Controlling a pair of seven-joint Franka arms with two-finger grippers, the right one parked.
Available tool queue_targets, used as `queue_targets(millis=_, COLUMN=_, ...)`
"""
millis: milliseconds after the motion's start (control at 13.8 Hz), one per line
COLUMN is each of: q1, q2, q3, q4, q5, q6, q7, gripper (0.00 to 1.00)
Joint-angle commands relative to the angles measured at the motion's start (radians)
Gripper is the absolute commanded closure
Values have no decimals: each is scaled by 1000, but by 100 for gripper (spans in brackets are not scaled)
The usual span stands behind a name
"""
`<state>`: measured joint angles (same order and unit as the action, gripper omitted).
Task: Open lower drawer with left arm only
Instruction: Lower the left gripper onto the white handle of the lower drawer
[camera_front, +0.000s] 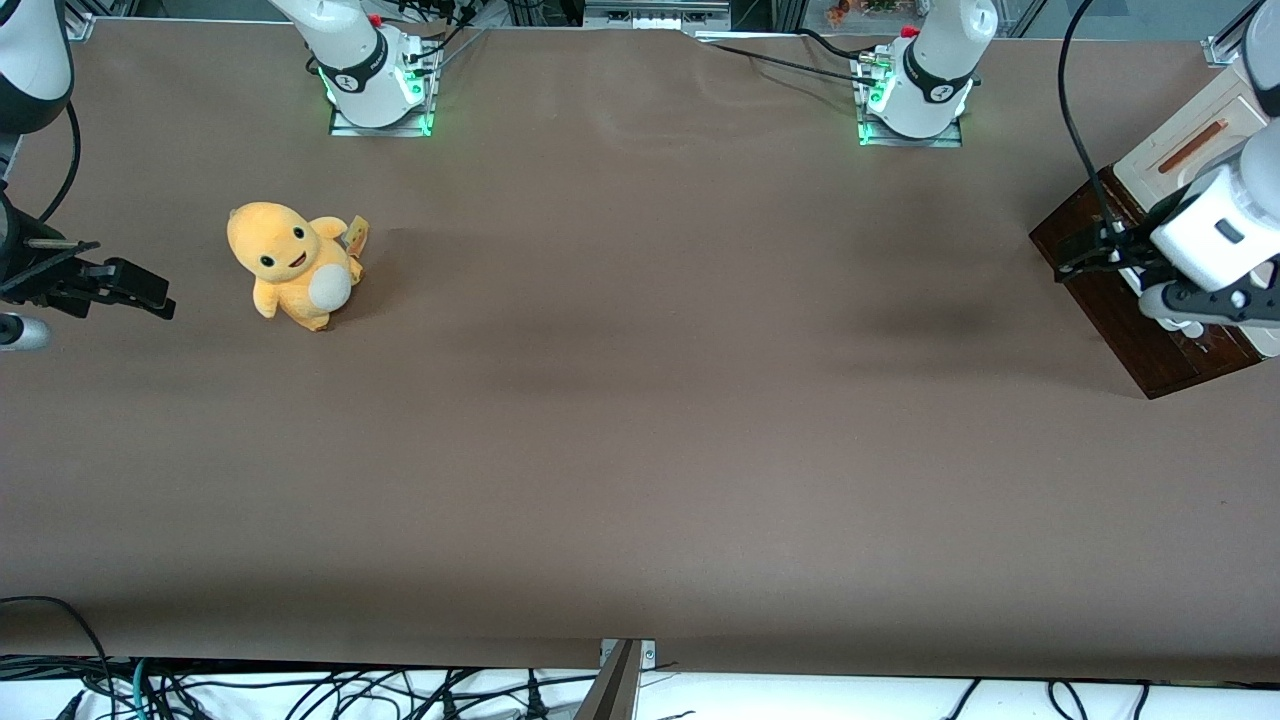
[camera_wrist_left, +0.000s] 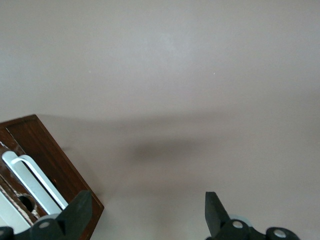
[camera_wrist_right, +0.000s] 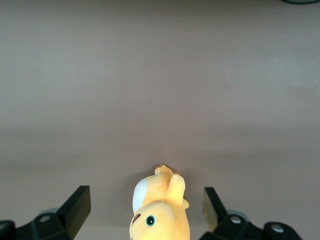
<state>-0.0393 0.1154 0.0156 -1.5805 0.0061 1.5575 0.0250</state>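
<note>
Your worktop is a wide plain brown sheet with cables trailing below its near edge. Toward the parked arm's end sits a small orange plush toy with a white belly, well apart from the job. At the working arm's end, the cream-white cabinet lies at the worktop's edge. Its lower drawer, shallow dark brown wood with a long white bar handle, looks shut or nearly so, so you cannot tell what it holds. The left arm holds its black pincer over the drawer's corner, jaws spread wide and empty.

Your risk is alignment. One finger is over the wood while the other hangs over bare worktop, so closing now would likely miss the bar. A skewed pull could drag the whole cabinet.
</note>
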Motion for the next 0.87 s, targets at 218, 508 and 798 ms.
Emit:
queue_targets(millis=218, q1=6, q2=154, q3=7, q4=-4, q5=183, q6=-37, q7=-39, gripper=0)
queue_targets(millis=508, q1=1, q2=308, q3=6, q4=-6, q5=397, q6=-50, q7=-235, gripper=0)
queue_targets(millis=798, q1=-8, q2=436, q3=4, q4=-12, q5=648, q6=-166, q7=-402, gripper=0)
